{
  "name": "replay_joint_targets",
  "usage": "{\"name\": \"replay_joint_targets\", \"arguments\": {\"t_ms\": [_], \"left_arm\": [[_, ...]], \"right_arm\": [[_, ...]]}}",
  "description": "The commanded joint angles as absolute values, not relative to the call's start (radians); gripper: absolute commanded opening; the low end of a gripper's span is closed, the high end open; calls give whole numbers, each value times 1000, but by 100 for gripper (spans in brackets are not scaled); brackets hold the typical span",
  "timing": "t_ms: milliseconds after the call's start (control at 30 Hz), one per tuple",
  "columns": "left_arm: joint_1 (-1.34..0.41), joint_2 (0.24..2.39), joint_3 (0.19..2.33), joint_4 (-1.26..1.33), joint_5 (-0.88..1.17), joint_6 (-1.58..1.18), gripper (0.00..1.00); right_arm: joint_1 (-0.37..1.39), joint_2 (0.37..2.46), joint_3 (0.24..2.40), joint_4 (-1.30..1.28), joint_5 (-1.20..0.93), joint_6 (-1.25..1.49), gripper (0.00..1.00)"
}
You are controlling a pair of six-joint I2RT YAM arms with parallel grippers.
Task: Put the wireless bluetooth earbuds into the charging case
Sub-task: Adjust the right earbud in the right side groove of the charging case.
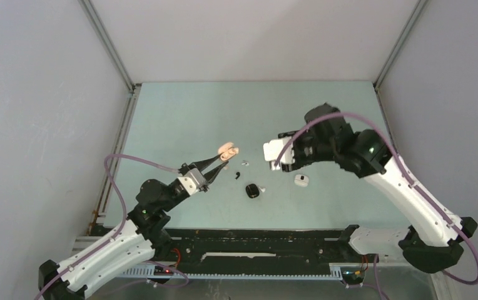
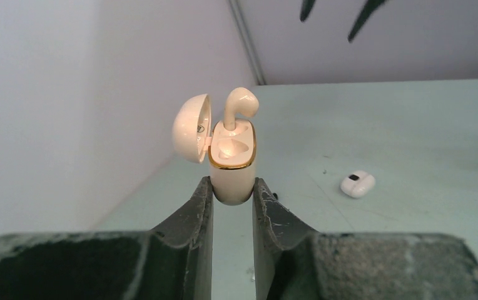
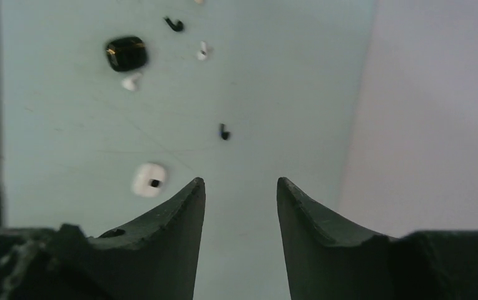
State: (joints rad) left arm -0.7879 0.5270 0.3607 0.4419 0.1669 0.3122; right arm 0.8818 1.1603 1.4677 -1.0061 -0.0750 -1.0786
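My left gripper (image 2: 232,181) is shut on a beige charging case (image 2: 231,169), held above the table with its lid (image 2: 193,128) swung open to the left. One beige earbud (image 2: 239,103) stands upright in the case's far slot, its stem down. The near slot shows empty. In the top view the case (image 1: 228,150) hangs at the table's middle. My right gripper (image 3: 241,182) is open with nothing between its fingers, hovering right of the case. Loose earbuds lie below: a black one (image 3: 224,131), another black (image 3: 174,24) and two white (image 3: 203,51) (image 3: 131,81).
A black case (image 3: 126,53) lies near the table's front middle (image 1: 252,190). A white closed case (image 3: 148,179) rests to its right (image 1: 301,180). Grey walls enclose the table (image 1: 180,119) on the left, back and right.
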Motion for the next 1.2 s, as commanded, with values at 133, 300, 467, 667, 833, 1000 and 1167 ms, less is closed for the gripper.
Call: {"name": "replay_joint_targets", "arguments": {"t_ms": [133,300,467,667,833,1000,1167], "left_arm": [[-793,579,419,441,369,248,0],[-793,601,415,458,384,233,0],[-793,613,419,468,399,214,0],[-796,619,423,466,422,202,0],[-799,621,426,464,437,195,0],[-802,622,434,442,443,203,0],[-807,620,436,436,446,202,0]], "right_arm": [[734,1233,1670,-1310,-637,-911,35],[716,1309,1711,-1303,-674,-905,40],[725,1385,1739,-1255,-668,-870,52],[728,1436,1746,-1182,-704,-796,56],[730,1464,1751,-1140,-717,-743,57],[730,1489,1765,-1126,-752,-709,59],[743,1508,1763,-1106,-785,-677,62]]}}
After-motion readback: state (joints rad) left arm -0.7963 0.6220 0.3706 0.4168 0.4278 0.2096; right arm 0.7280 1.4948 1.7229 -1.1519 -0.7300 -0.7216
